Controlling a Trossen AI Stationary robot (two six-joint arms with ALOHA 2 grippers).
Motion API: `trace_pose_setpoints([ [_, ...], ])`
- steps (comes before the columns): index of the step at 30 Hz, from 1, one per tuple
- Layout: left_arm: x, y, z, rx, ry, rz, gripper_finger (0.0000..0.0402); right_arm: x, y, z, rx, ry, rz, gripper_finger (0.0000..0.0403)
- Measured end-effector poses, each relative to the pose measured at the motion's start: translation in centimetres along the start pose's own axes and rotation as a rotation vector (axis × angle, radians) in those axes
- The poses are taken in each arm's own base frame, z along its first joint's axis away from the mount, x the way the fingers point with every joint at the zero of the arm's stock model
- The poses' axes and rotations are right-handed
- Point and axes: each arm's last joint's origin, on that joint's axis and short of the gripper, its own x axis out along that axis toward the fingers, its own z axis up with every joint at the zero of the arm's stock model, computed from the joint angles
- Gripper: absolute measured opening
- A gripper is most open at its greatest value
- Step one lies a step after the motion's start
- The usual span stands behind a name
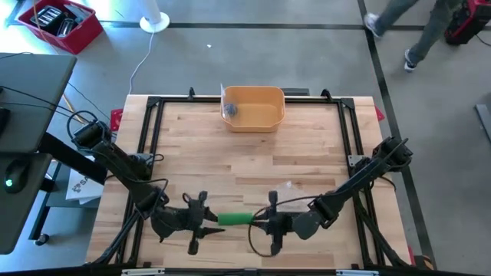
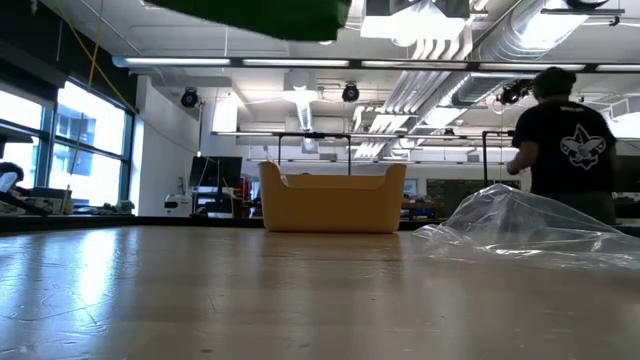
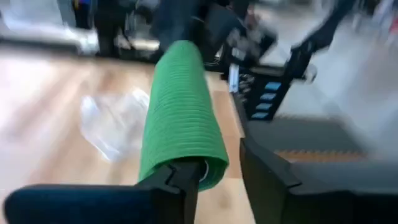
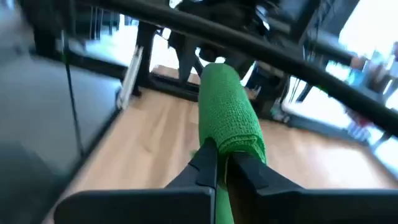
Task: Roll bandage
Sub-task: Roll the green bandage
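Observation:
A rolled green bandage [image 1: 234, 218] hangs level in the air near the table's front edge, between my two grippers; its underside shows at the top of the low view [image 2: 270, 15]. My left gripper [image 1: 209, 220] is at the roll's left end with its fingers apart. My right gripper [image 1: 259, 222] is shut on the roll's right end. The roll runs away from each wrist camera, in the left wrist view [image 3: 180, 112] and in the right wrist view [image 4: 227, 115]. My left gripper meets the roll's left end face [image 3: 208, 174] with the tip of one finger [image 3: 180, 183], coming level from the table's left; whether that tip sits inside the core I cannot tell. The other finger [image 3: 280, 180] stands beside the roll with a gap. My right gripper pinches the roll's right end [image 4: 239, 146] between its two fingers [image 4: 205, 165], coming level from the table's right, along the roll. The roll is lifted clear of the table and lies level.
A yellow bin [image 1: 253, 107] stands at the table's far edge with a small grey thing inside. A clear plastic wrapper [image 2: 520, 225] lies on the wood right of centre. A person [image 2: 565, 145] stands in the room beyond the table.

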Motion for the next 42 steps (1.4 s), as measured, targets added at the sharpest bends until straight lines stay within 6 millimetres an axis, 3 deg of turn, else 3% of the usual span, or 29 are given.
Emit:
trace_pose_setpoints([
  [4,0.0,-0.1,-0.1,-0.303,-0.002,-0.002,0.0125,0.4,1.1,-0.9,-0.378,0.019,0.006,0.0008],
  [8,-0.3,-0.3,-0.1,-0.458,-0.042,0.03,0.0132,0.7,2.5,-2.1,-0.801,0.024,0.03,0.0008],
  [10,-0.3,-0.3,-0.1,-0.482,-0.052,0.052,0.013,1.0,3.0,-2.5,-0.921,0.019,0.033,0.0009],
  [12,-0.2,-0.2,-0.1,-0.486,-0.054,0.054,0.0122,1.2,3.2,-2.7,-0.929,0.009,0.032,0.0009],
  [16,-0.1,0.0,0.0,-0.463,-0.061,0.071,0.008,1.2,3.2,-2.6,-0.796,0.0,0.033,0.0009],
  [20,0.0,0.2,0.0,-0.378,-0.038,0.063,0.0017,1.1,3.2,-2.5,-0.556,-0.002,0.019,0.0012],
  [22,0.0,0.2,-0.1,-0.313,-0.023,0.052,0.0011,1.0,3.3,-2.5,-0.425,-0.002,0.027,0.0022],
  [27,-0.4,-0.5,-0.2,0.006,-0.004,0.002,0.0012,1.1,3.3,-2.0,0.109,-0.039,0.065,0.0065],
  [31,-0.6,-1.3,-1.0,0.34,0.023,-0.038,0.0008,1.6,2.6,-1.7,0.402,-0.064,0.099,0.0082],
  [35,-0.6,-1.9,-1.8,0.518,0.029,-0.026,0.0016,1.9,2.1,-1.4,0.505,-0.094,0.078,0.007],
  [39,-0.6,-1.9,-2.2,0.456,0.044,0.013,0.0027,2.1,1.6,-1.4,0.507,-0.1,0.055,0.0019],
  [42,-0.6,-2.0,-2.4,0.389,0.065,-0.037,0.0038,2.1,1.6,-1.4,0.461,-0.102,0.047,0.0011],
])
